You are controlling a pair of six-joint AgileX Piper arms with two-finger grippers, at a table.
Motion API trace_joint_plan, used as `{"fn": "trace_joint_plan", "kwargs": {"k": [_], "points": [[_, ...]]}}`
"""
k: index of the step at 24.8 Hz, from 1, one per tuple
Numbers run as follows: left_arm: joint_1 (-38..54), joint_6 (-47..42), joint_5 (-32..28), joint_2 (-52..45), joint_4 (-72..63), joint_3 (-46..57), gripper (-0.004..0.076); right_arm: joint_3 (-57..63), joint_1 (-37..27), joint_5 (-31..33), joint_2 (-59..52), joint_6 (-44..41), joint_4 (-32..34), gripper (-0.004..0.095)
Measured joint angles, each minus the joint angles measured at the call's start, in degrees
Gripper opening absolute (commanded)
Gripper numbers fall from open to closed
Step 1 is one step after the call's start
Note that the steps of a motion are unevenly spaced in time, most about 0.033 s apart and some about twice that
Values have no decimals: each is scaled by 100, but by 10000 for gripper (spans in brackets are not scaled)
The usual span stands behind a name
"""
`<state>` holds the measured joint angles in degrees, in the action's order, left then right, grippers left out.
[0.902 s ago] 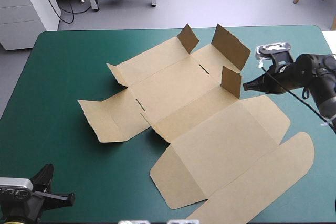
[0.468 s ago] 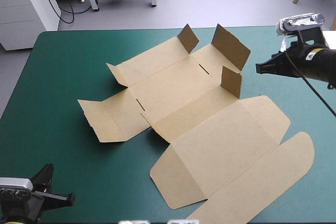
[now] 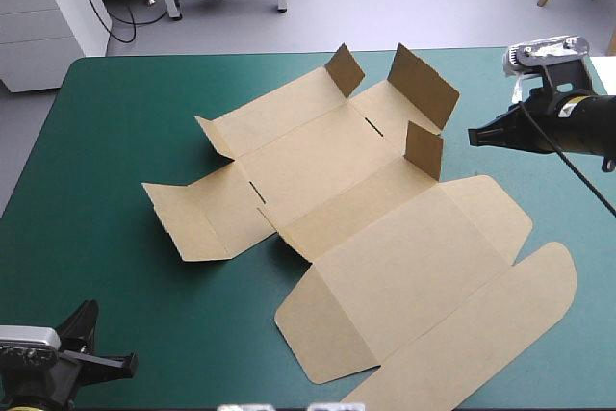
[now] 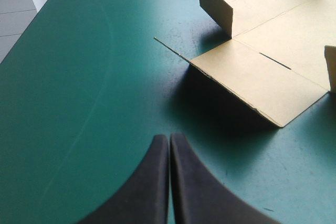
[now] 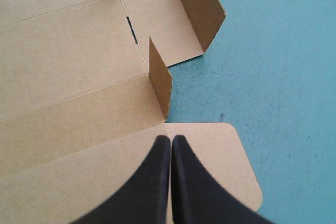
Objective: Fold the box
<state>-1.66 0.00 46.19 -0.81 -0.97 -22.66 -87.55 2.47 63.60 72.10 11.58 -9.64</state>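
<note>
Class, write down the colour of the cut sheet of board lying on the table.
Brown. The box shows best in the high view.

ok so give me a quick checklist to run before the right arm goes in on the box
1. The box lies open on the teal-green cover, with only small flaps raised: ok.
2. The right gripper points at the box, over its rounded flap and beside an upright flap: ok.
3. The right gripper is open for a grasp: not ok, its fingers are shut.
4. The right gripper is touching the board: no.
5. The left gripper is out of the way, shut, at the table's near left corner and apart from the box: ok.
6. Both slots in the middle panel are uncovered: ok.
</note>
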Motion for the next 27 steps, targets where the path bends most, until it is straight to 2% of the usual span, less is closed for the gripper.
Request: {"fn": "trace_joint_plan", "kwargs": {"k": [3, 5, 9, 10, 17, 20, 24, 27], "points": [[0, 0, 0, 0, 0, 0, -10, 0, 0, 19, 0, 114, 0, 164], [0, 0, 0, 0, 0, 0, -10, 0, 0, 79, 0, 217, -7, 373], [0, 0, 0, 0, 0, 0, -10, 0, 0, 131, 0, 305, -76, 860], [0, 0, 0, 0, 0, 0, -10, 0, 0, 127, 0, 317, -93, 941], [0, 0, 0, 0, -4, 0, -10, 5, 0, 9, 42, 380, -111, 922], [0, 0, 0, 0, -18, 0, -10, -9, 0, -24, 285, 434, -314, 922], [0, 0, 0, 0, -18, 0, -10, -302, 0, -19, 948, 675, -411, 922], [0, 0, 0, 0, -18, 0, -10, -1040, 0, 69, 1736, 716, -446, 922]]}}
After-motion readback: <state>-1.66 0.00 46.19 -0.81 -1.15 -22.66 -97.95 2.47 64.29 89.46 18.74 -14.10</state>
